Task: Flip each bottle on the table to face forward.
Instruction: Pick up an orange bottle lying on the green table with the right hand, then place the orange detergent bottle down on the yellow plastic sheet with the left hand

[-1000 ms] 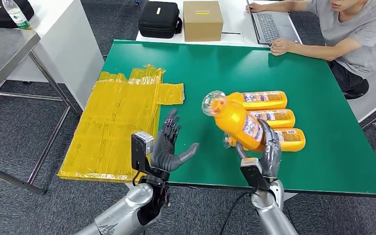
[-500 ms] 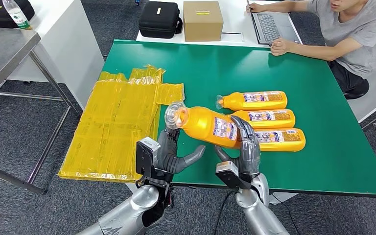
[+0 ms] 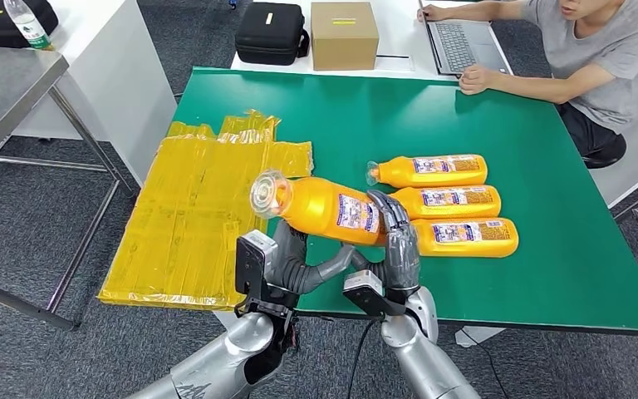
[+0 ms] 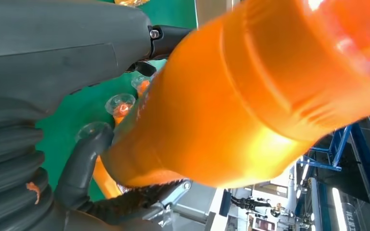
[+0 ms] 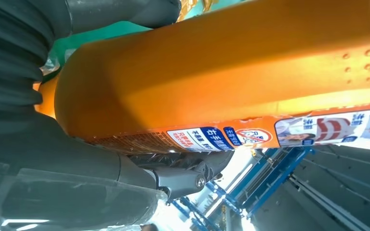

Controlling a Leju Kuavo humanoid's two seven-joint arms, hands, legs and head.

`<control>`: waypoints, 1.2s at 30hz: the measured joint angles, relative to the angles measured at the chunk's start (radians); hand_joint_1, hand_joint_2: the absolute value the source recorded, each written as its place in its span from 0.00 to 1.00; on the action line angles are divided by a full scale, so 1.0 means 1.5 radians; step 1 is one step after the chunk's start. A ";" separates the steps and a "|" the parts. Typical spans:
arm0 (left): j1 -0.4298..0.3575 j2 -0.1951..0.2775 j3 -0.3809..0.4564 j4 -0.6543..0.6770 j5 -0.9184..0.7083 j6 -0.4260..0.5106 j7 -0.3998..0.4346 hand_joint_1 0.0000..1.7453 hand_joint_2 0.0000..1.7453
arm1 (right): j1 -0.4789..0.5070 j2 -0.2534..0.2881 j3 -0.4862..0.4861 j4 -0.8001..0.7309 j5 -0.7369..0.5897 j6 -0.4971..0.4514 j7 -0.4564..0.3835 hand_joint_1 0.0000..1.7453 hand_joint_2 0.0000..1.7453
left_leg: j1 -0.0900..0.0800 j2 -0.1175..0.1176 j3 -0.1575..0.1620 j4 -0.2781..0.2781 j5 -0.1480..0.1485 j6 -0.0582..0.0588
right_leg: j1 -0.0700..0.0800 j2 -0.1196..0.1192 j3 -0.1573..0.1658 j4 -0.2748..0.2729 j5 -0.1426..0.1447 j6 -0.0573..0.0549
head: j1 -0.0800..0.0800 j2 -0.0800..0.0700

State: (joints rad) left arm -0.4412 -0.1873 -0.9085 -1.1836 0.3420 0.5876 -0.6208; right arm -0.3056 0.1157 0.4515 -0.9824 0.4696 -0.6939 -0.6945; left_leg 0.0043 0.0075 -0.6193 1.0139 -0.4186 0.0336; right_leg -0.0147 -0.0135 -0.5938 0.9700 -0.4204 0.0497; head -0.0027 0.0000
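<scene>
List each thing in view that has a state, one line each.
Held bottle: lifted off the table, lying sideways, cap toward the yellow sheets.
Three bottles on table: lying flat, side by side, labels up.
Right robot hand: grips the held bottle.
Left robot hand: under the held bottle, contact unclear.
Laptop: open.
Cardboard box: closed.

Your robot's right hand [image 3: 397, 249] has carried the orange bottle [image 3: 320, 208] leftward and tipped it from steeply tilted to nearly level, its clear cap now over the yellow sheets [image 3: 191, 216]. Your left hand [image 3: 295, 264] has closed in beneath the bottle, thumb now reaching toward the right hand.
</scene>
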 joint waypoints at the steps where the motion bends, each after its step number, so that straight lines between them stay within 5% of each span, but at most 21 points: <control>1: -0.001 0.000 -0.001 -0.001 0.006 -0.005 0.006 0.00 1.00 | -0.003 0.001 0.004 0.002 -0.001 0.000 0.000 1.00 1.00 | 0.000 0.000 0.000 0.000 0.000 0.000 | 0.000 0.000 0.000 0.000 0.000 0.000 | 0.000 0.000; 8: -0.004 0.004 -0.002 -0.018 0.053 -0.044 0.044 0.00 1.00 | -0.018 0.018 0.010 0.016 0.004 -0.004 0.000 1.00 1.00 | 0.000 0.000 0.000 0.000 0.000 0.000 | 0.000 0.000 0.000 0.000 0.000 0.000 | 0.000 0.000; 36: -0.002 -0.002 -0.002 -0.041 0.037 0.056 -0.010 0.03 1.00 | -0.003 0.066 0.035 0.037 0.017 -0.004 0.001 1.00 1.00 | 0.000 0.000 0.000 0.000 0.000 0.000 | 0.000 0.000 0.000 0.000 0.000 0.000 | 0.000 0.000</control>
State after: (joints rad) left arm -0.4439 -0.1896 -0.9110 -1.2451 0.3973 0.6721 -0.6364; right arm -0.3103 0.2148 0.5033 -0.9270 0.4957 -0.7000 -0.6935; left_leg 0.0044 0.0078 -0.6193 1.0139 -0.4184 0.0335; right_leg -0.0146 -0.0133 -0.5944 0.9702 -0.4204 0.0496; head -0.0026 0.0000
